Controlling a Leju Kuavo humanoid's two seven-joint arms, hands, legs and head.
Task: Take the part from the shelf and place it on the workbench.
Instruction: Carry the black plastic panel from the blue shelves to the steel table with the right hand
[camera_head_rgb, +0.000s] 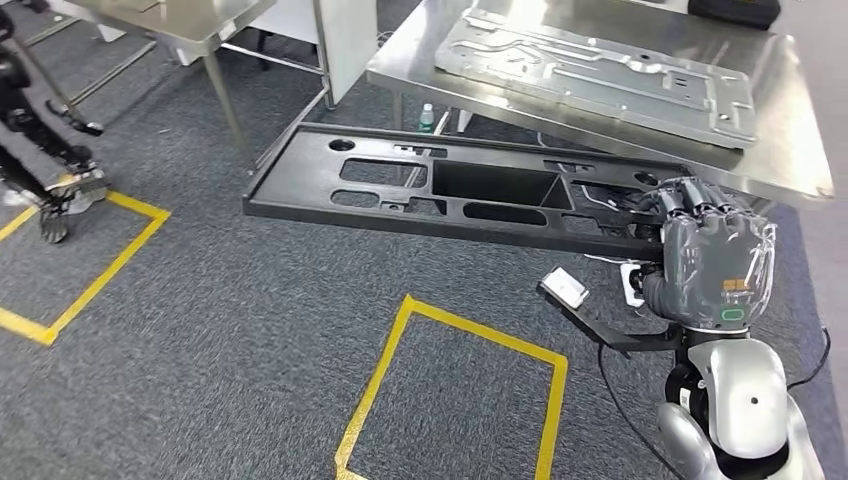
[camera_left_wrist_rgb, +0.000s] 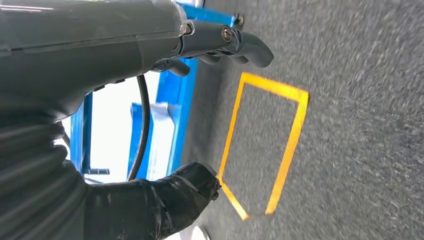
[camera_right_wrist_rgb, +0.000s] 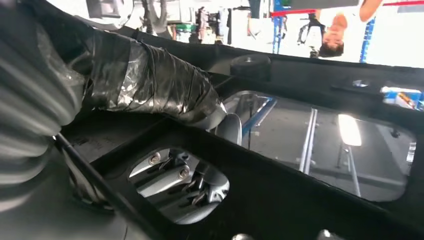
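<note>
Right robot hand (camera_head_rgb: 712, 255) gripped the black part (camera_head_rgb: 450, 190) at its right end; the part hung level over the carpet (camera_head_rgb: 250, 330), stretching left in front of the steel table (camera_head_rgb: 800, 150). Right wrist view showed fingers (camera_right_wrist_rgb: 185, 185) through a cutout, thumb taped. Left robot hand (camera_left_wrist_rgb: 150, 75) held nothing, fingers apart, over a yellow floor marking (camera_left_wrist_rgb: 265, 145).

One black part (camera_head_rgb: 450, 190) showed across the middle of the head view, and one grey metal panel (camera_head_rgb: 600, 70) lay on one steel bench (camera_head_rgb: 800, 150) at upper right. One hand (camera_head_rgb: 715, 255) appeared at right. Two yellow floor squares were seen: one (camera_head_rgb: 455, 400) at bottom centre, one (camera_head_rgb: 80, 260) at left.
</note>
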